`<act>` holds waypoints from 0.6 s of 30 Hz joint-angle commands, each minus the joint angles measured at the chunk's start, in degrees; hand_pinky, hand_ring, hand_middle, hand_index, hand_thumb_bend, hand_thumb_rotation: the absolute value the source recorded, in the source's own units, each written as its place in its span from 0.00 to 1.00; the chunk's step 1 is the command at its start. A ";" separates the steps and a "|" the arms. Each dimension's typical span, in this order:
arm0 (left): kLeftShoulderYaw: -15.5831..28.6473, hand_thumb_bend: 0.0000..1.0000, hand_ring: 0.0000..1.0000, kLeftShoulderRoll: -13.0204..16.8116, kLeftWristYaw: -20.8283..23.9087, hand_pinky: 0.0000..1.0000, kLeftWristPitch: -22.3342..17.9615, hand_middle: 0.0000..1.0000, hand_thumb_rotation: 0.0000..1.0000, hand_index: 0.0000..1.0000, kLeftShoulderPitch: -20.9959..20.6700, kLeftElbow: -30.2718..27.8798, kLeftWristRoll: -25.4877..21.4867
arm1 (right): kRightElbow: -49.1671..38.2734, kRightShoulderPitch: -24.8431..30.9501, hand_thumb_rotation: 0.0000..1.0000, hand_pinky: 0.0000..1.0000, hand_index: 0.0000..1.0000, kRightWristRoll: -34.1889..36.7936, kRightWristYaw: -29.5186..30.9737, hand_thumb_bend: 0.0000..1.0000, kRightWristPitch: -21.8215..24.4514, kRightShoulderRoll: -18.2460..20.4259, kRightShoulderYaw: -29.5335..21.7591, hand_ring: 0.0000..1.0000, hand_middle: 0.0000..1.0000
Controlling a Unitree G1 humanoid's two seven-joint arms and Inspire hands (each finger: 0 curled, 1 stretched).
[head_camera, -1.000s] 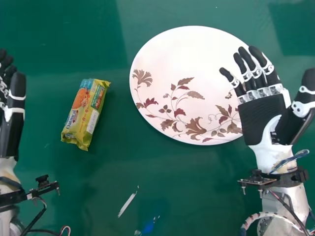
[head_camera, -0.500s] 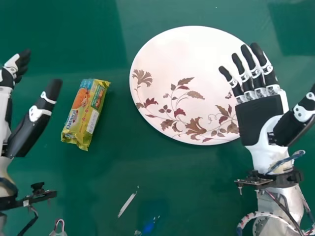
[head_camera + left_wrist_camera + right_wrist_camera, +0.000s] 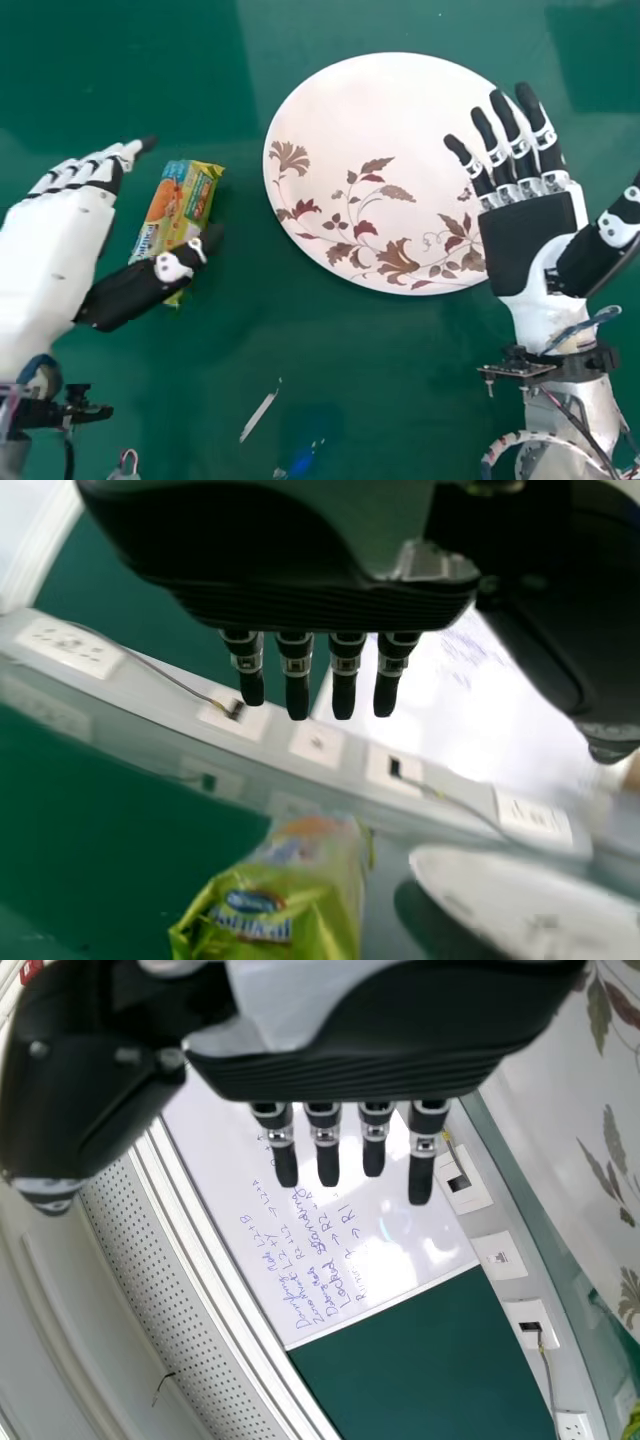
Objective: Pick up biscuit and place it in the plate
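Biscuit (image 3: pixel 165 215) lies beside left hand (image 3: pixel 60 240), thumb crossing over its near end. Left hand open, holds nothing. Green bench (image 3: pixel 330 370) under biscuit. Big flower plate (image 3: pixel 380 110) to right. Right hand (image 3: pixel 528 245) open too, fingertips over plate edge.

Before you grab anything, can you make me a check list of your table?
Surface: flat green table.
Job's things: yellow-green oblong biscuit packet, left of the round white leaf-patterned plate.
Clutter: thin pale streak, maybe a scratch.
Hands: white-and-black left hand open by the packet; matching right hand open, palm up, by the plate.
Cables: thin wires at right wrist.
Surroundings: white board with blue writing.
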 commanded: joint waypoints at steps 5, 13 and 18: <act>-2.63 1.00 0.98 -11.24 -12.03 1.00 -4.27 0.99 0.87 0.96 -3.22 -0.74 6.12 | -2.23 1.23 0.54 0.99 1.00 0.27 -1.34 1.00 0.95 -0.35 -0.36 1.00 1.00; -6.39 1.00 0.98 -13.15 -17.39 1.00 -3.38 0.99 0.89 0.95 -7.33 -0.74 15.98 | -2.93 1.62 0.56 0.96 1.00 1.76 -0.24 1.00 1.61 -1.46 -1.32 1.00 1.00; -8.45 1.00 1.00 -13.24 -15.21 1.00 -0.18 1.00 0.82 0.95 -7.68 -0.74 21.74 | -3.56 2.50 0.53 0.93 1.00 1.95 1.05 1.00 0.91 -2.94 -1.83 1.00 1.00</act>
